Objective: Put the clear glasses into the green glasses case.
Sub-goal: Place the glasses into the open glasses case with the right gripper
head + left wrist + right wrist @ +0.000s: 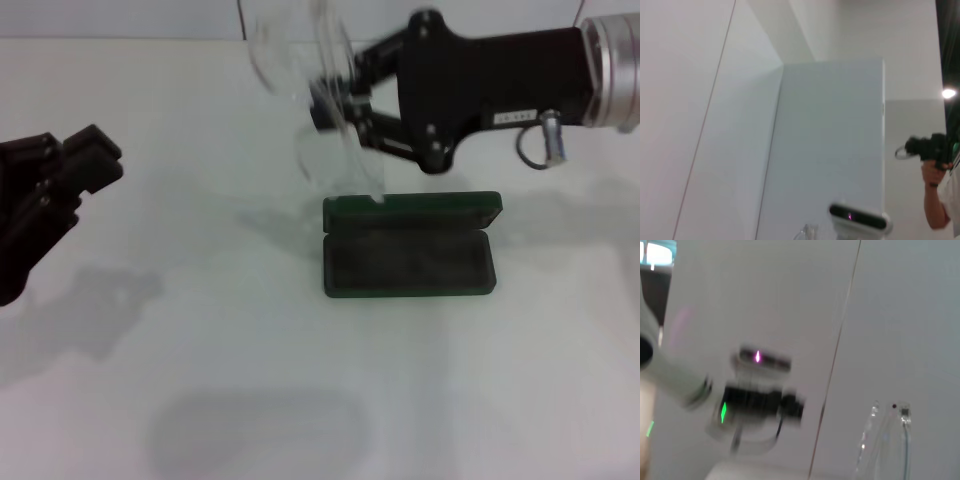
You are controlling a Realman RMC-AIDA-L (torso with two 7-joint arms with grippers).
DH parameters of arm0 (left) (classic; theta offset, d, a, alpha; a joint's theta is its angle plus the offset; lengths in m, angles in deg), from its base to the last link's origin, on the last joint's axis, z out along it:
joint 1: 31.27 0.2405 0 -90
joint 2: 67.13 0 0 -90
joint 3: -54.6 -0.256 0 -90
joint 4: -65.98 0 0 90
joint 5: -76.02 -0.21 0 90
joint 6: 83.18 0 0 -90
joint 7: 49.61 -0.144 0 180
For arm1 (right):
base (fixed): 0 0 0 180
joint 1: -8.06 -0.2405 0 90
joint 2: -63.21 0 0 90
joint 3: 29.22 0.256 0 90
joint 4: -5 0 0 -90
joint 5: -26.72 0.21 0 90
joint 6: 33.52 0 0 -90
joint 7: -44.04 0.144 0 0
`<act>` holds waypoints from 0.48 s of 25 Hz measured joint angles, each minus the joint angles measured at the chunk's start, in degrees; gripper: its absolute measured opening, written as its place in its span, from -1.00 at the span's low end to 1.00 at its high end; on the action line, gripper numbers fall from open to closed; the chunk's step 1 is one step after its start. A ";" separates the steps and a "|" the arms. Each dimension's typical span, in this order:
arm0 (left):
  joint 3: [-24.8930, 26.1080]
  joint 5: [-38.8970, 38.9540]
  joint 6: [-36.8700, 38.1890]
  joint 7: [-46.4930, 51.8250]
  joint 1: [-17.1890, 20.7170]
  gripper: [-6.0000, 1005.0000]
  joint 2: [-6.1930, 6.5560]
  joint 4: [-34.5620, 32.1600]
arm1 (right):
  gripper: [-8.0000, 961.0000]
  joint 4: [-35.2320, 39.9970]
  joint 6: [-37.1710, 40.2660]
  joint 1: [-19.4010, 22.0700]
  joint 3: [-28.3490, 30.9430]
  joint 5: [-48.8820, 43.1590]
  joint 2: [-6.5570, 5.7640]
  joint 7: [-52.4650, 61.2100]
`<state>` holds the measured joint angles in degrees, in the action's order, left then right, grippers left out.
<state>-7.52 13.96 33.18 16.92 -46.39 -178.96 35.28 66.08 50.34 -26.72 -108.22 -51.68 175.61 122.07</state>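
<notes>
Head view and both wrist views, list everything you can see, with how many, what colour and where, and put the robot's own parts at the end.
clear glasses: one, colourless transparent, held up in the air above the far left corner of the case; temple ends also show in the right wrist view.
green glasses case: one, dark green with dark lining, lying open on the table right of centre, lid toward the far side.
table: one, white, under everything.
person with a camera: one, at the edge of the left wrist view, in the background.
right gripper: one, black, reaching in from the right, shut on the glasses above the case.
left gripper: one, black, moving at the left edge, away from the case.
</notes>
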 joint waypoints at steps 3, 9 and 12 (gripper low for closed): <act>1.23 -1.41 -0.18 0.04 0.11 -0.66 0.69 0.26 | -0.74 13.33 3.42 -0.30 3.07 -16.18 0.11 17.09; 9.45 -6.96 -0.95 0.16 0.11 -0.66 0.08 0.37 | -0.74 24.32 17.56 -8.33 5.34 -35.39 1.43 39.40; 11.83 -8.74 -1.76 0.21 0.09 -0.66 -0.39 0.37 | -0.74 23.80 22.57 -12.66 4.69 -42.73 2.60 45.15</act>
<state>4.32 5.22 31.42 17.13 -46.30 -179.35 35.66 89.89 72.91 -39.38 -103.53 -94.41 178.21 167.22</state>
